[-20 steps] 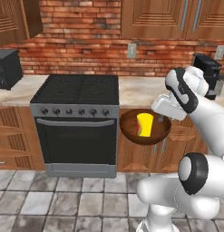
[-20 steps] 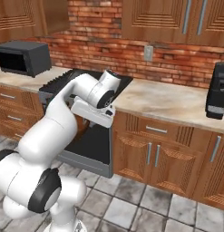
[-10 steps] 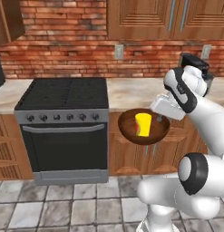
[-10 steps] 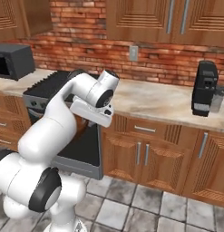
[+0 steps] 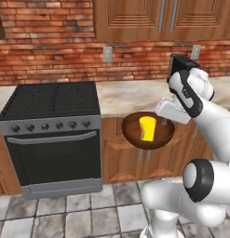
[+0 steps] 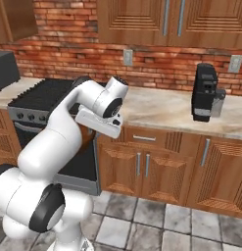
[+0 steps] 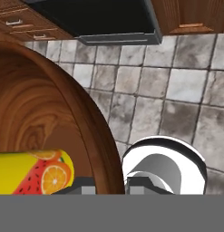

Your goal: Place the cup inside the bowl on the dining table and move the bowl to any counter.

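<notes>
The dark brown wooden bowl [image 5: 159,137] hangs in the air in front of the cabinet doors, just below the counter [image 5: 130,96] edge. The yellow cup [image 5: 146,128] with its red mark stands inside it. My gripper [image 5: 166,122] is shut on the bowl's right rim. In the hand view the bowl [image 7: 86,118] curves up on the left with the cup [image 7: 36,173] lying in it, and my gripper [image 7: 109,186] pinches the rim, one finger on each side of the wall. The dining table is out of view.
A black stove [image 5: 51,100] with an oven stands left of the bowl. A black coffee machine [image 6: 205,93] sits on the counter [image 6: 157,110] to the right, a microwave [image 6: 5,68] far left. Grey floor tiles [image 7: 177,90] lie below.
Both base views have shifted: stove and counter slid left in the picture, so the base has driven right along the counter. The bowl with the cup stays gripped in the same pose.
</notes>
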Controlling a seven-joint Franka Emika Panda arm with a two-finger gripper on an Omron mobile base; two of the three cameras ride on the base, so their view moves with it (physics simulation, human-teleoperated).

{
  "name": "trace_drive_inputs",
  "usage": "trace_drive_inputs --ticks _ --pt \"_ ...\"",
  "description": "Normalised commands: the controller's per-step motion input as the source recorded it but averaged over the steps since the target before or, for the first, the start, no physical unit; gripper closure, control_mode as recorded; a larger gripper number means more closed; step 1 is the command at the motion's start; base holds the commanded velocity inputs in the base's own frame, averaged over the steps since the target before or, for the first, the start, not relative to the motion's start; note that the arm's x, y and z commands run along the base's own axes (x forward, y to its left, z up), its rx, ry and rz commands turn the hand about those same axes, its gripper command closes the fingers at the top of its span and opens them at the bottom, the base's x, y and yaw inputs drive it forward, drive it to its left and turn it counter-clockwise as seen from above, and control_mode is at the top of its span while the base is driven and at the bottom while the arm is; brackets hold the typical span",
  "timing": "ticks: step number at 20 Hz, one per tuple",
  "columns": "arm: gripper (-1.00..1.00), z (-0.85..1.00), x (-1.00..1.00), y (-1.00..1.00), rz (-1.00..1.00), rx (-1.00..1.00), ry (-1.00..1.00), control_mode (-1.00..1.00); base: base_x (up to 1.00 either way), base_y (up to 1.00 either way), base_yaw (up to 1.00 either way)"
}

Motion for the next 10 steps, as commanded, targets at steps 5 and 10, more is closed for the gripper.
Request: trace_drive_inputs --ticks 5,10 --pt "1.0 0.0 0.0 0.0 0.0 0.0 0.0 1.0 0.58 -0.01 -0.12" --pt "1.0 0.0 0.0 0.0 0.0 0.0 0.0 1.0 0.62 0.0 -0.1"
